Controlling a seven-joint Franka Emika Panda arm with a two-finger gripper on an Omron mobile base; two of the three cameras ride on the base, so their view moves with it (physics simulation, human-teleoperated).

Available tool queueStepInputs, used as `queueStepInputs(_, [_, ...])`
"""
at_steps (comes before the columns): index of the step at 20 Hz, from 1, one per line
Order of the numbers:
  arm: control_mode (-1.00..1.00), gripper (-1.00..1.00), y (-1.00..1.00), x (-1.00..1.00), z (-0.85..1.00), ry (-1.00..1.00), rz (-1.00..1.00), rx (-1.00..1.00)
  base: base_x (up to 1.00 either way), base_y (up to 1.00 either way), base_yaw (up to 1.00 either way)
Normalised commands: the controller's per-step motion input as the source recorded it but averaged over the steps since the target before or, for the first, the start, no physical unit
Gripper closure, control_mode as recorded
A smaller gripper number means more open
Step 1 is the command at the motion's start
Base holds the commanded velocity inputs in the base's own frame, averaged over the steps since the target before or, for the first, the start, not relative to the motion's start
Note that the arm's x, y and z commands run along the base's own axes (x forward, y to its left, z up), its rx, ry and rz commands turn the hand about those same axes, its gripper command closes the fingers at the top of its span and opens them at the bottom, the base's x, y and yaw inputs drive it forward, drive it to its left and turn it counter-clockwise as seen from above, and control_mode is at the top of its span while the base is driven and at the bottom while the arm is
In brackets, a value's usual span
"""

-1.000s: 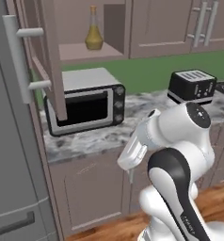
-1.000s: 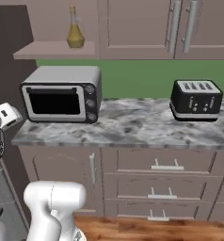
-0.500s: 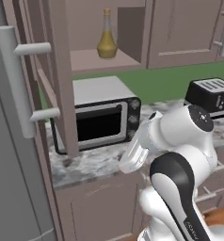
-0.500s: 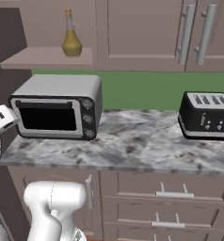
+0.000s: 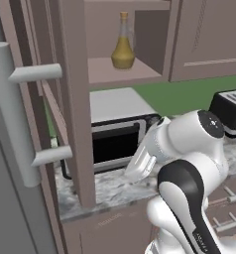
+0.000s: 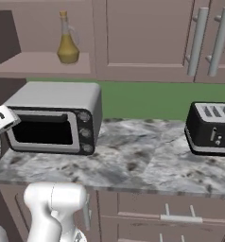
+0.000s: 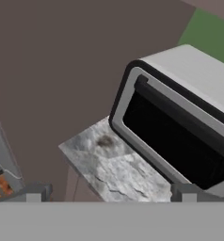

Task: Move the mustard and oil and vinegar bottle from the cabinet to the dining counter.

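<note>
I see the oil and vinegar bottle (image 5: 123, 44) upright on the open cabinet (image 6: 48, 66) shelf, set back from its front edge, above the toaster oven (image 6: 55, 118). My gripper (image 7: 110, 192) fingers are spread wide, holding nothing.

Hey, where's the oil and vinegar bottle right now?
The oil and vinegar bottle stands upright on the open cabinet's inner shelf, above the toaster oven; in the right base view it's at upper left.
</note>
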Motion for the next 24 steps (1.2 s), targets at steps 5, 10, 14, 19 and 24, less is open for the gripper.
queueStepInputs(5, [1.00,-1.00,0.00,0.00,0.00,0.00,0.00,0.00,0.39,-0.01,0.11])
queueStepInputs(10, [1.00,-1.00,0.00,0.00,0.00,0.00,0.00,0.00,0.34,0.00,0.08])
queueStepInputs(14, [1.00,-1.00,0.00,0.00,0.00,0.00,0.00,0.00,0.01,0.00,0.00])
queueStepInputs(19, [1.00,-1.00,0.00,0.00,0.00,0.00,0.00,0.00,0.00,0.00,0.00])
queueStepInputs(24, [1.00,-1.00,0.00,0.00,0.00,0.00,0.00,0.00,-0.01,0.00,0.00])
